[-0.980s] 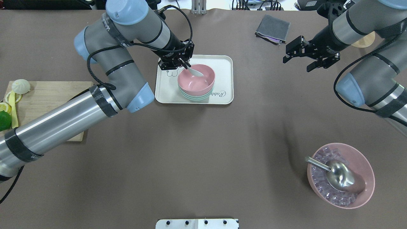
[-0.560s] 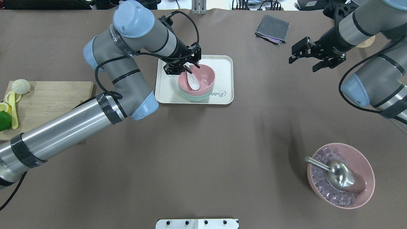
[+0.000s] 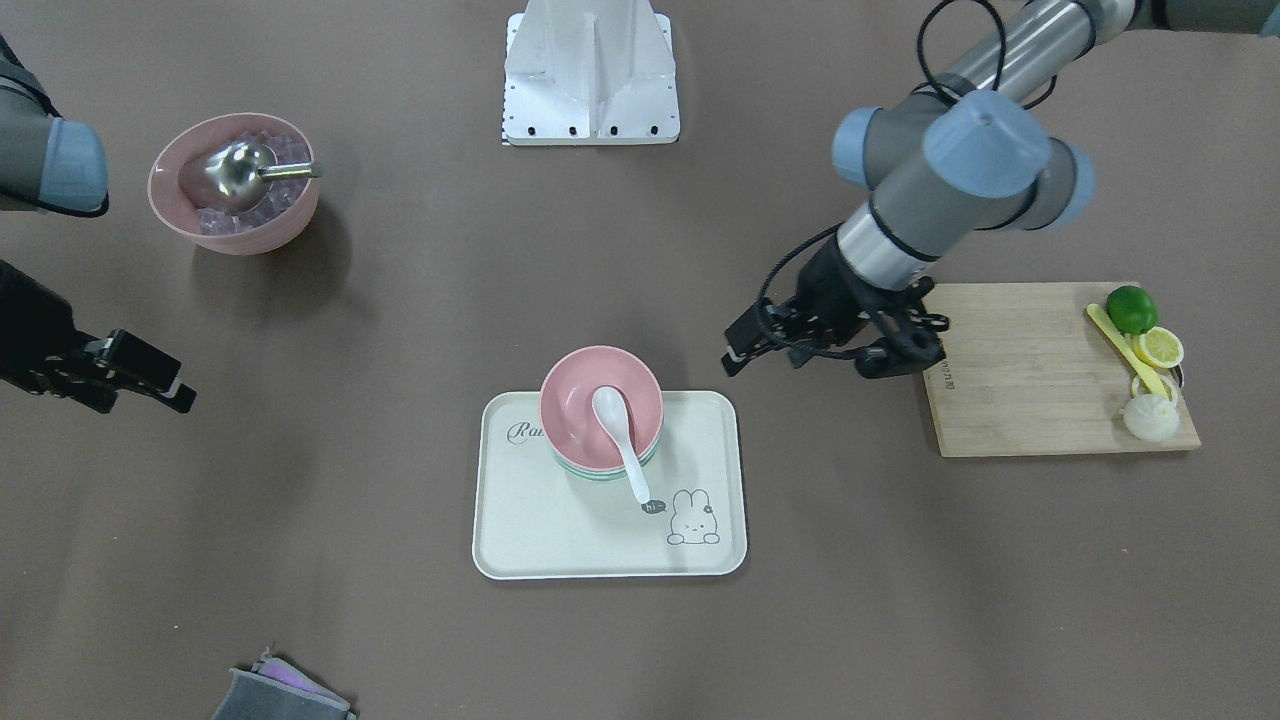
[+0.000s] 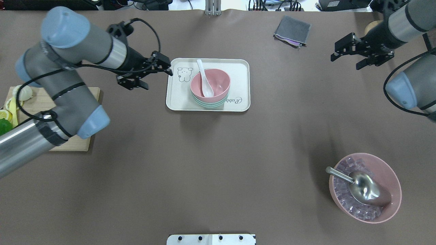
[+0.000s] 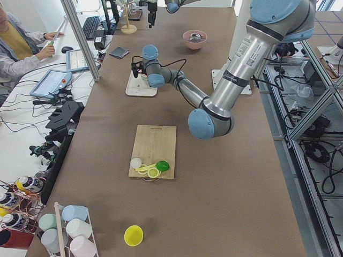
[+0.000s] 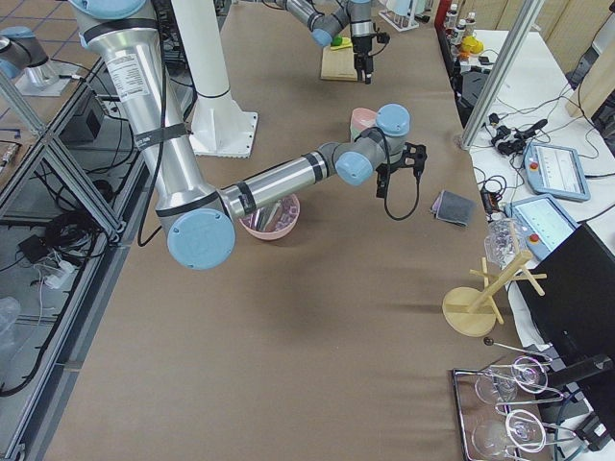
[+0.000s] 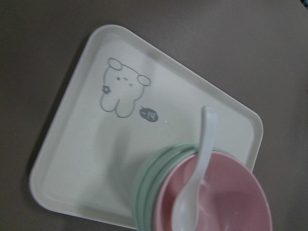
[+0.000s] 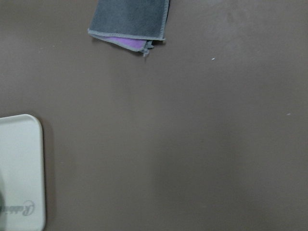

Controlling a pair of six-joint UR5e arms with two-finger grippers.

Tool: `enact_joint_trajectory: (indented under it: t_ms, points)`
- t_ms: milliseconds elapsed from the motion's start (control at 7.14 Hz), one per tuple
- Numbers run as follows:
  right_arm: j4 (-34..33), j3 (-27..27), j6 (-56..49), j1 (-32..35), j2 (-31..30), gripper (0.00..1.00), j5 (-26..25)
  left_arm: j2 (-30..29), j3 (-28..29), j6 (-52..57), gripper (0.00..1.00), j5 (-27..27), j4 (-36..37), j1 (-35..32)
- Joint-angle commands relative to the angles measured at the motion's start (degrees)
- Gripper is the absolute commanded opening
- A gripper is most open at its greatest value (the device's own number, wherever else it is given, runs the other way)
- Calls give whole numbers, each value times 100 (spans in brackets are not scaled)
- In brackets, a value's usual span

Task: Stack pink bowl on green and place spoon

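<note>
Pink bowl: the pink bowl (image 4: 220, 85) sits inside the green bowl (image 4: 208, 104). Only the green rim peeks out under it.
Spoon: the white spoon (image 4: 203, 79) lies in the pink bowl. Its scoop end is down inside, and its handle leans on the rim and pokes out over the tray.
Tray: the white bunny tray (image 4: 240, 73) holds the bowls. It is near the far edge of the table, a bit toward the robot's left.
Left gripper: the left gripper (image 4: 157, 79) is spread wide and holds nothing. It hangs just beside the tray's left edge.
Right gripper: the right gripper (image 4: 345, 63) is spread too and holds nothing. It is up by the far right corner of the table, well away from the tray.
Job: it looks done, with the bowls stacked and the spoon in.
What could go wrong: the left gripper is very close to the tray. If that arm swings low, it might bump the tray. Then the bowls could slide. The spoon only leans on the rim, so a knock might tip it out.
</note>
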Motion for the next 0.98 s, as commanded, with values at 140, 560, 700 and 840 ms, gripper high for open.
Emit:
enact_joint_trajectory:
  t_ms: [140,560,700,840]
  points:
    - [-950,-198,-3141,894,-603,100,-141,2399,-702,3892,98,-1002,12,-1614]
    - [-1449,-706,-4529,1370,-613,100,-203,2923,-535,7852,98,-962,2249,-3283]
    - [-1466,-848,-4828,1606,-630,100,-212,2810,-595,8599,98,-430,3019,-3559]
    - [-1458,-1136,-5040,1731,-622,100,-220,2835,-474,8589,98,-173,3201,-3562]
